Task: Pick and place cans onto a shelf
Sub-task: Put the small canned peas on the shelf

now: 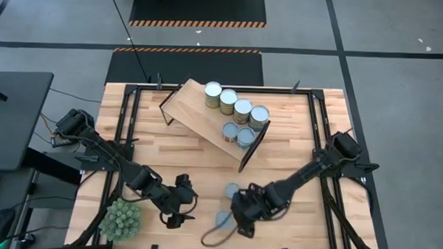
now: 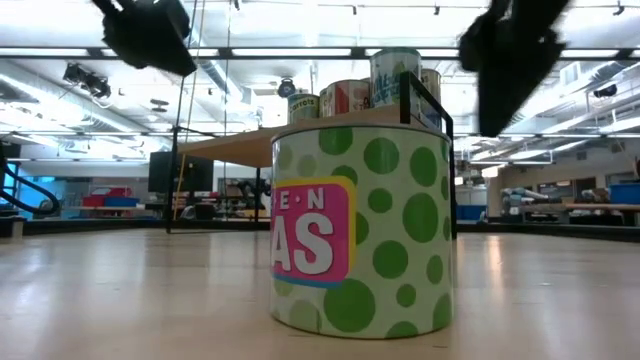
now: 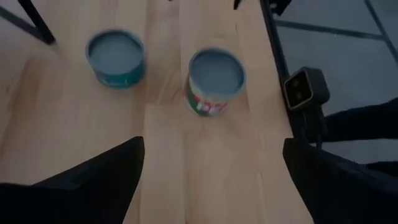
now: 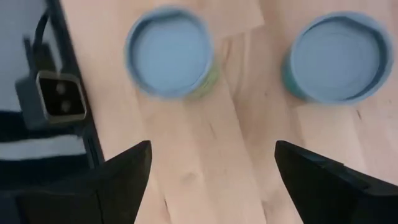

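Left end effector (image 1: pixel 179 206) hangs wide and empty near the surface's front edge, right end effector (image 1: pixel 237 220) wide over two loose cans (image 1: pixel 232 191) there, likely lining up a grab, six already on the shelf (image 1: pixel 196 112).

Two black, bumpy robot arms, the left arm (image 1: pixel 109 156) and right arm (image 1: pixel 312 170), have thin black cables at their bases.

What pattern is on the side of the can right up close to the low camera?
The can has green polka dots on a pale background, with a pink label panel. The low view shows it best.
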